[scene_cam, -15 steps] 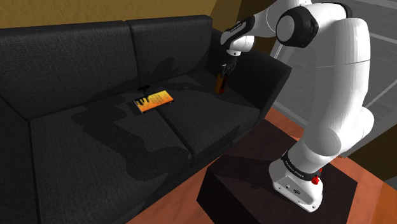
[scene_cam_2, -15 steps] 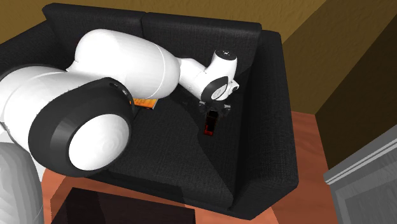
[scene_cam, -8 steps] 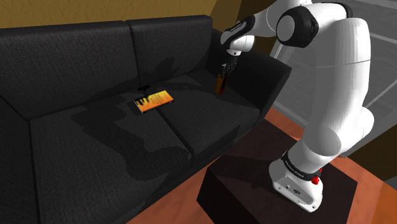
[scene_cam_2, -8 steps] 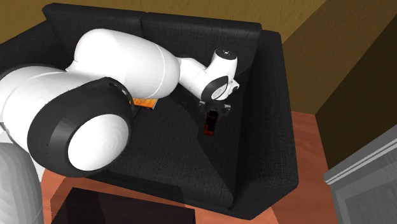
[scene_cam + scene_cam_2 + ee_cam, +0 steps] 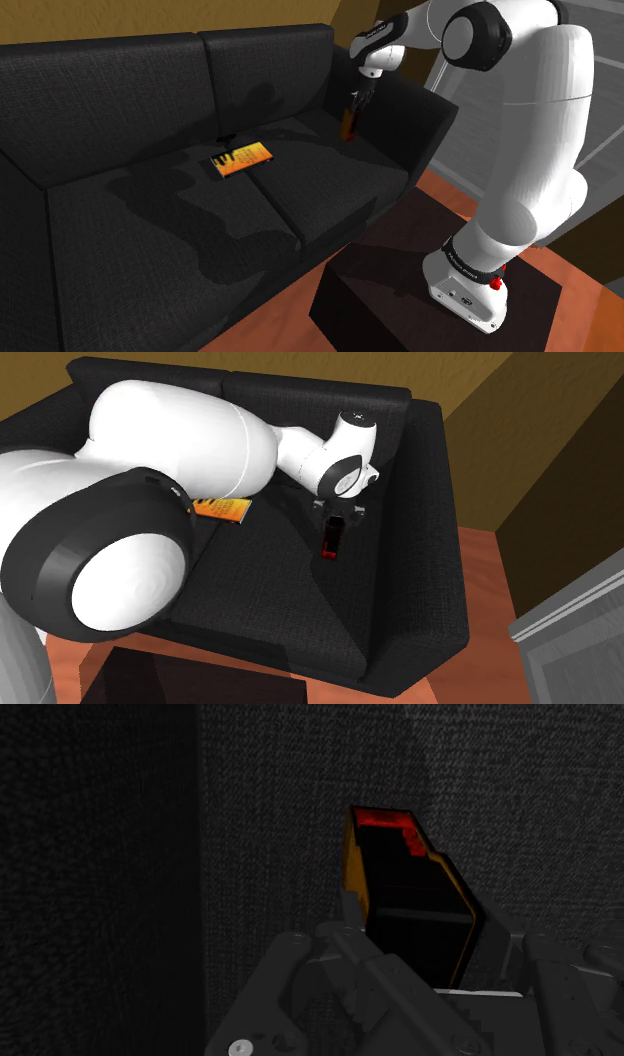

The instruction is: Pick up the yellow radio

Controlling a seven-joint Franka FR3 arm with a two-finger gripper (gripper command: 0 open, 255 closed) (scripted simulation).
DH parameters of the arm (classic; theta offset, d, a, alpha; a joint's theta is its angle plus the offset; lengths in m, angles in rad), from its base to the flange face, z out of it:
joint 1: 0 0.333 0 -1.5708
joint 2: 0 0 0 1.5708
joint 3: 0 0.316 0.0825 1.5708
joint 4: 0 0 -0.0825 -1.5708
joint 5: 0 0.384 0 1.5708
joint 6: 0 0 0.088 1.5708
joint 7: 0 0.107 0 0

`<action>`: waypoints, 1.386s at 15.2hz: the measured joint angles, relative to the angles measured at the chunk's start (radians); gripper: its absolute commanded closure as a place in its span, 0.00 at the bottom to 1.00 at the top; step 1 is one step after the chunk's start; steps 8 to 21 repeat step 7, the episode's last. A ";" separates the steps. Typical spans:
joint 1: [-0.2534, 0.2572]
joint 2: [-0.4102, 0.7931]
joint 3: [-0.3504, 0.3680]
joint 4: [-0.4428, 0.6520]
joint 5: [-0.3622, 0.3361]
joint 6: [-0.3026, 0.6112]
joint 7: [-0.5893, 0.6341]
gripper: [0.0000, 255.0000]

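My gripper [image 5: 415, 944] is clenched on the black boxy radio [image 5: 405, 889] with orange-yellow edges and a red end, fingers clasping both sides. The radio hangs upright at the black fabric sofa's [image 5: 150, 220] far right end in the shoulder view, by the armrest. A flat orange-yellow slab [image 5: 243, 158] lies on the seat, well left.

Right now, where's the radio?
The radio is clasped in the hand, beside the sofa armrest at the shoulder view's right, right of the flat orange item.
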 measured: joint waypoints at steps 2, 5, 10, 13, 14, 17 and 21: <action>0.004 -0.018 -0.004 0.003 -0.007 -0.021 0.007 1.00; 0.005 -0.036 -0.008 0.016 -0.015 -0.051 0.013 1.00; 0.006 -0.046 -0.011 0.025 -0.019 -0.069 0.017 1.00; 0.006 -0.046 -0.011 0.025 -0.019 -0.069 0.017 1.00; 0.006 -0.046 -0.011 0.025 -0.019 -0.069 0.017 1.00; 0.006 -0.046 -0.011 0.025 -0.019 -0.069 0.017 1.00; 0.006 -0.046 -0.011 0.025 -0.019 -0.069 0.017 1.00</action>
